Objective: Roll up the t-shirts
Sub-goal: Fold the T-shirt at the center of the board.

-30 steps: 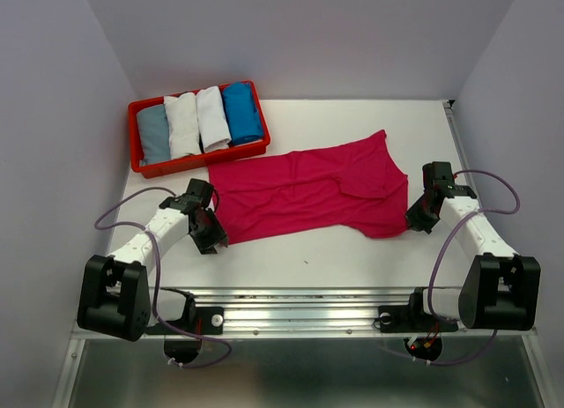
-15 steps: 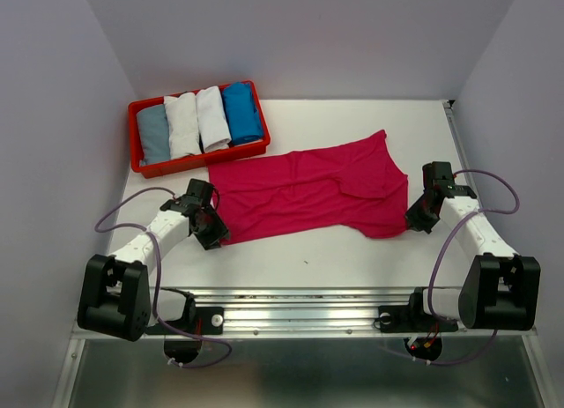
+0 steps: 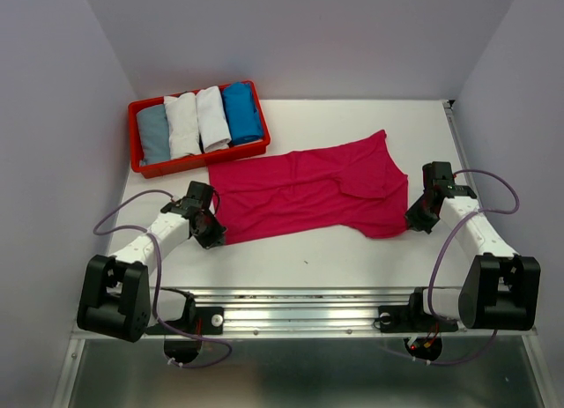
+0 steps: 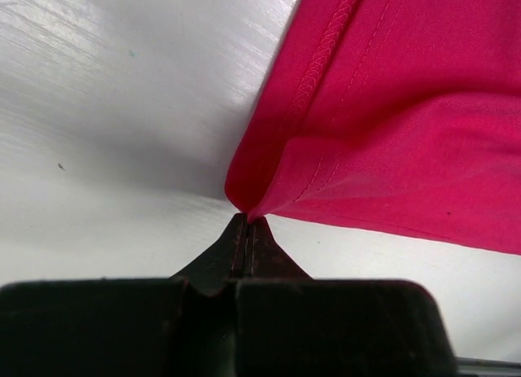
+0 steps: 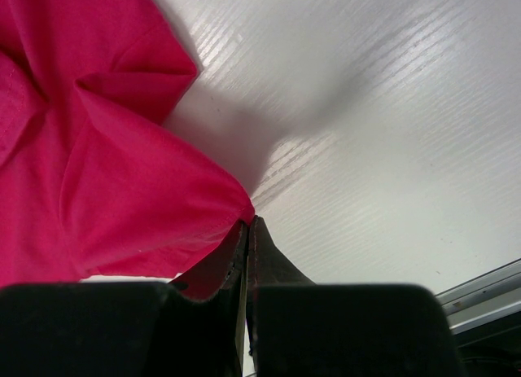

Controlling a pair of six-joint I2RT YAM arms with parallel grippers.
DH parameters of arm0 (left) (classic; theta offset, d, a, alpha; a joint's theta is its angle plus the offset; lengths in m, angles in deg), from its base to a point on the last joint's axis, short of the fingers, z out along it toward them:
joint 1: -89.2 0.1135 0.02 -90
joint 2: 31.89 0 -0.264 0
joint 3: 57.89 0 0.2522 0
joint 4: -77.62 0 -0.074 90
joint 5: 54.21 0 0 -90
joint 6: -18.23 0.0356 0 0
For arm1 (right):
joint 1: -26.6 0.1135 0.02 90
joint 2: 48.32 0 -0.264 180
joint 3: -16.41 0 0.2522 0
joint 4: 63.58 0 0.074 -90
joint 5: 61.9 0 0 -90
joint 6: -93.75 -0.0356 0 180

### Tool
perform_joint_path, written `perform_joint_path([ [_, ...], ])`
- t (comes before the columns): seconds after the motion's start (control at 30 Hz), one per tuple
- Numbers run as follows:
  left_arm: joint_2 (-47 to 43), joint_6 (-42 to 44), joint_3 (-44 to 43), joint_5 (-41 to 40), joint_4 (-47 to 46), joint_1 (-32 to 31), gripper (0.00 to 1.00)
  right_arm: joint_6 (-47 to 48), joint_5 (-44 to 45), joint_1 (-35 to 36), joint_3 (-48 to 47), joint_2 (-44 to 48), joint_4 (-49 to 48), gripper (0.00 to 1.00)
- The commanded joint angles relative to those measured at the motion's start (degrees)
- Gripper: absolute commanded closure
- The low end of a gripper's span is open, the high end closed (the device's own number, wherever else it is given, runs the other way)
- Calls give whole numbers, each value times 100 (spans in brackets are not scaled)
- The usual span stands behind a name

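The left hand has just pinched shut on the pink tee, lower-left corner; the right hand grips its right edge. Tee lies spread mid-frame on the counter. Grasping step; next, probably let go with both.

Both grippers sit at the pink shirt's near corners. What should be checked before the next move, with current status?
1. Left gripper shut on the pink t-shirt's near left corner: ok.
2. Right gripper shut on its near right corner: ok.
3. Cloth flat, no folds: not ok, a flap is doubled over towards the right side.
4. Shirt apart from the red tray: cannot tell, the far corner lies right by its rim.
5. Four rolled t-shirts inside the tray: ok.
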Motion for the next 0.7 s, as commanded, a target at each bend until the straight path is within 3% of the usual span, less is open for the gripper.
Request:
perform_joint_path([
  [0.0,-308,-37,-40,-158,211,15,100,78,184,-34,-195,123,-41,99],
  [0.67,-1336,112,-13,334,1143,-37,100,-71,606,-34,-537,913,1030,99],
])
